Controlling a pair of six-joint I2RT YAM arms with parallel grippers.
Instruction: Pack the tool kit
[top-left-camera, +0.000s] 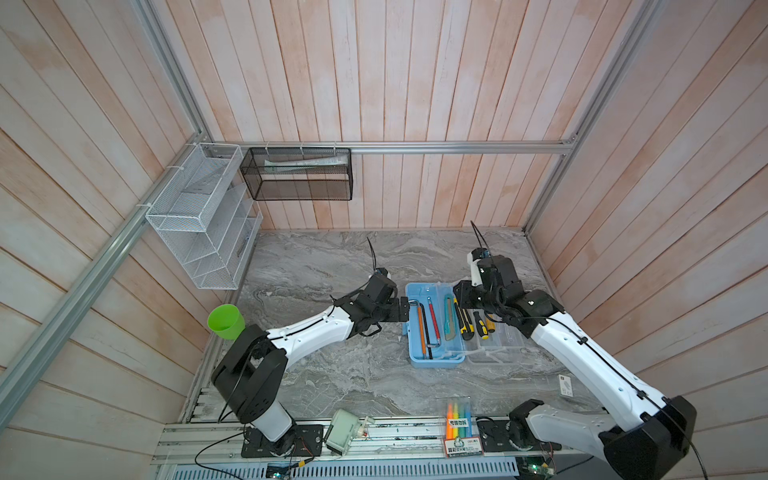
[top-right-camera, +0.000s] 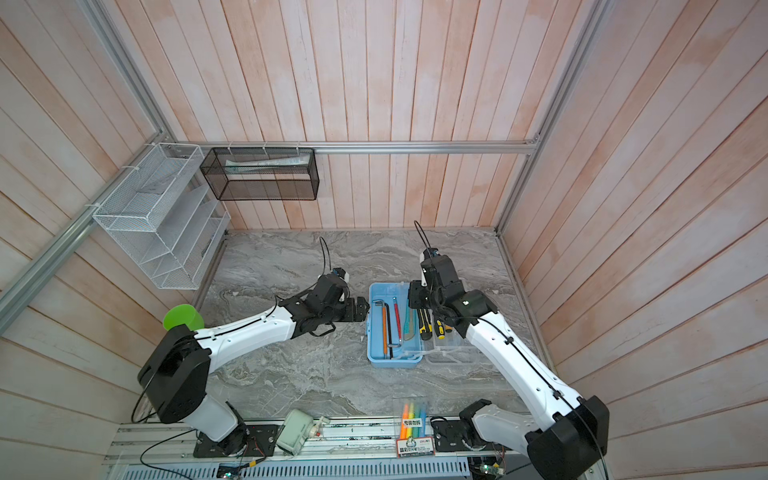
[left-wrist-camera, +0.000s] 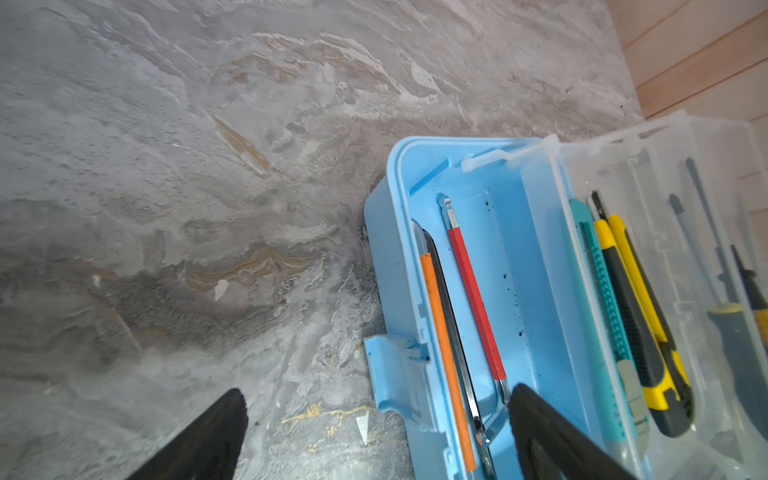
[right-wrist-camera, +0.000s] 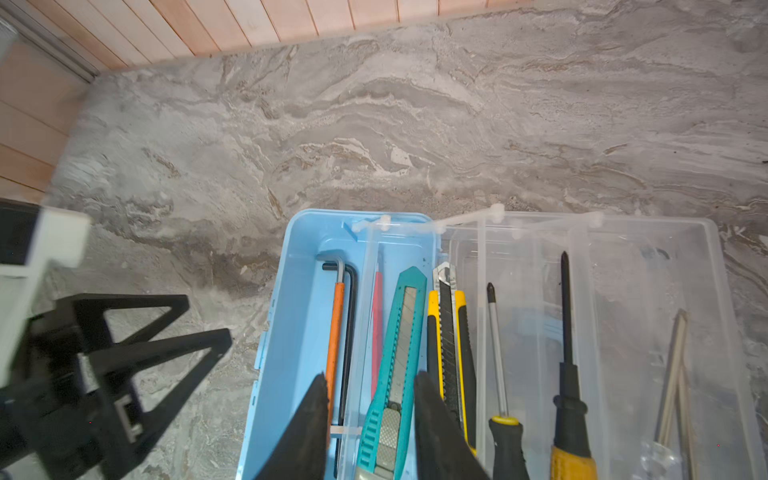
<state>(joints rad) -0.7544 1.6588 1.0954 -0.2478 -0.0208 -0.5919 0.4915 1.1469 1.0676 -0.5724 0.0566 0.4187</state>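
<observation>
Left gripper: jaws spread wide, empty, straddling the blue case wall.
Right gripper: partly parted above the teal knife; no contact.
Case: mid-table, lid open.

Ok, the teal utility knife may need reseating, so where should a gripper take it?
Take the teal utility knife across its long edges near the slider end, coming straight down from above: it lies flat and lengthwise in the clear tray, with the yellow knife close alongside, so open only narrowly.

A green cup sits at nine o'clock on the marble table; a highlighter pack lies at six.
</observation>
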